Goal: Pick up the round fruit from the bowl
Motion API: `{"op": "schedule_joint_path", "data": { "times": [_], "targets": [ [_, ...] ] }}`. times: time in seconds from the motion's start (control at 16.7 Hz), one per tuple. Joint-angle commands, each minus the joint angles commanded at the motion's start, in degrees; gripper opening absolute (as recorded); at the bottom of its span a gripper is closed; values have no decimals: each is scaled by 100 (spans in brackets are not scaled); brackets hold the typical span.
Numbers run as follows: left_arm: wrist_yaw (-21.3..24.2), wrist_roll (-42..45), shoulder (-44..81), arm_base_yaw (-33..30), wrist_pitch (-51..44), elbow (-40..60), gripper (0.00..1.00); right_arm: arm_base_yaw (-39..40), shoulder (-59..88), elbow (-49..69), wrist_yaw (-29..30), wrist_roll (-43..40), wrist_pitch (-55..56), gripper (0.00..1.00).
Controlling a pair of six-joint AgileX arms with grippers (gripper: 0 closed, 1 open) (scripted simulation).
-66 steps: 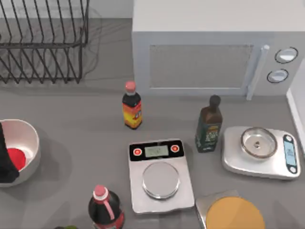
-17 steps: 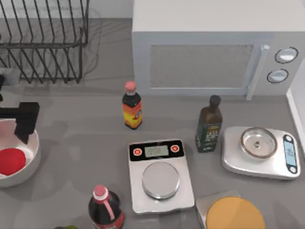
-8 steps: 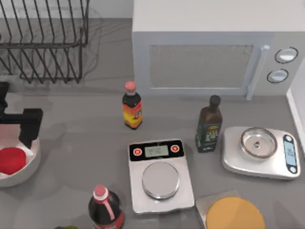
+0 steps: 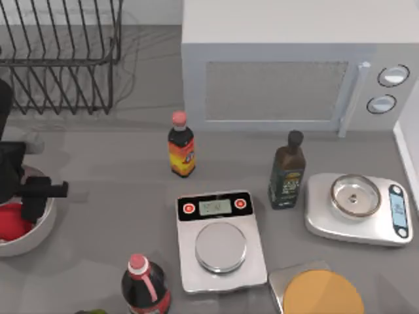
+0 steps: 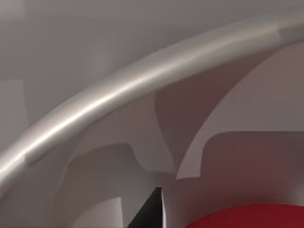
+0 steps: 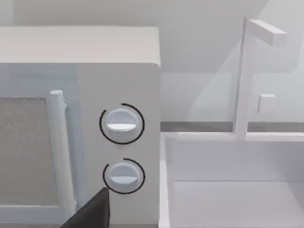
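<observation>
1. Our left jaws (image 4: 29,199) hang over the bowl (image 4: 29,239) at the bench's left edge; we cannot tell their opening
2. The round fruit (image 4: 12,222) lies inside, just left of them

The left gripper (image 4: 26,203) reaches down into the bowl (image 4: 40,226) at its right rim, wrist above it toward the rack (image 4: 62,59). One dark fingertip (image 5: 149,211) shows inside the bowl.

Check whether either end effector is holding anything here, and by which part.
Cannot be told: the left end effector sits over the small red ball in the white round bowl, grip hidden.
</observation>
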Motion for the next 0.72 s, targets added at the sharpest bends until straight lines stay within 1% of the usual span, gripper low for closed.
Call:
{"op": "schedule_joint_path", "data": {
  "times": [0.24, 0.72],
  "targets": [
    [0, 1, 26, 0, 41, -31, 100, 0, 0, 0, 0, 0, 0, 100],
    [0, 1, 26, 0, 41, -31, 40, 0, 0, 0, 0, 0, 0, 100]
  ]
}}
